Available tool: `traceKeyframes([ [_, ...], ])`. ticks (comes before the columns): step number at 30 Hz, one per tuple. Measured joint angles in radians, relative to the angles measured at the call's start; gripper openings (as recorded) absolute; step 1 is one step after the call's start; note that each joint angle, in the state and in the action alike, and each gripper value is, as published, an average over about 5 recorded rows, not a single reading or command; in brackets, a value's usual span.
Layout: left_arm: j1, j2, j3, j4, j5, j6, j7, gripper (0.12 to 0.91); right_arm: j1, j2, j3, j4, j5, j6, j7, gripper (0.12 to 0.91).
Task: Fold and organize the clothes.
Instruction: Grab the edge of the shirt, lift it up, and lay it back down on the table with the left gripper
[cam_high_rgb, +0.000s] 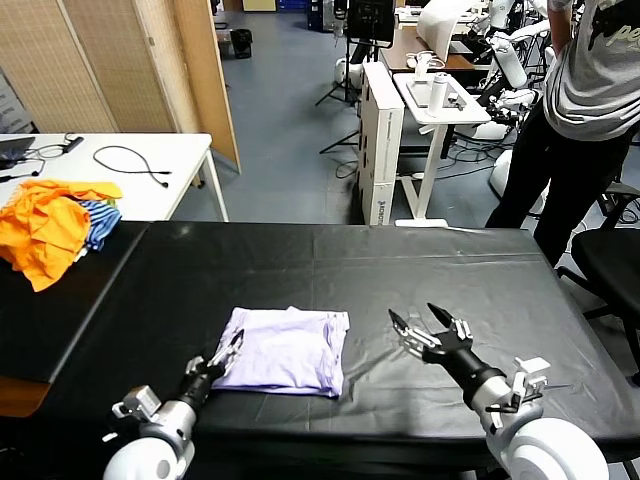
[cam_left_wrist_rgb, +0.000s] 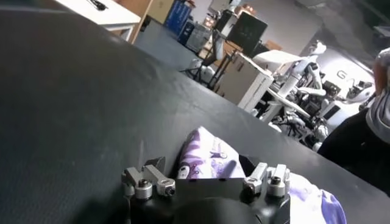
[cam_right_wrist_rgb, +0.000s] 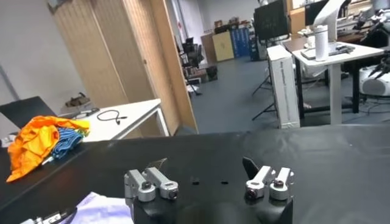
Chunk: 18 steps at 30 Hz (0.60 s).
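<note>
The pale lavender T-shirt (cam_high_rgb: 285, 350) lies folded into a rectangle on the black table (cam_high_rgb: 330, 260), near the front middle. My left gripper (cam_high_rgb: 228, 352) is at the shirt's left edge. In the left wrist view the gripper (cam_left_wrist_rgb: 201, 164) has its jaws spread wide, and a fold of the shirt (cam_left_wrist_rgb: 213, 155) with purple print lies between them, not pinched. My right gripper (cam_high_rgb: 418, 322) is open and empty just above the table, to the right of the shirt. In the right wrist view this gripper (cam_right_wrist_rgb: 204, 165) has only black table between its jaws, and a shirt corner (cam_right_wrist_rgb: 100, 207) shows beside it.
A pile of orange garments (cam_high_rgb: 45, 225) and a blue-and-white striped garment (cam_high_rgb: 98, 222) lie at the table's far left end. A white table (cam_high_rgb: 150, 165) with cables stands behind them. A person (cam_high_rgb: 585, 100) and a black chair (cam_high_rgb: 612, 262) are at the far right.
</note>
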Motion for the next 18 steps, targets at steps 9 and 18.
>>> traceKeyframes([
  [9,0.001,-0.001,-0.010,0.012,-0.065,0.018,-0.014,0.182,0.004,-0.002,0.001,-0.009,-0.002,0.000,0.002,0.907],
  [18,0.011,0.045,-0.021,-0.041,0.120,0.014,-0.021,0.176,-0.011,0.004,0.007,-0.019,-0.010,-0.010,0.011,0.907],
])
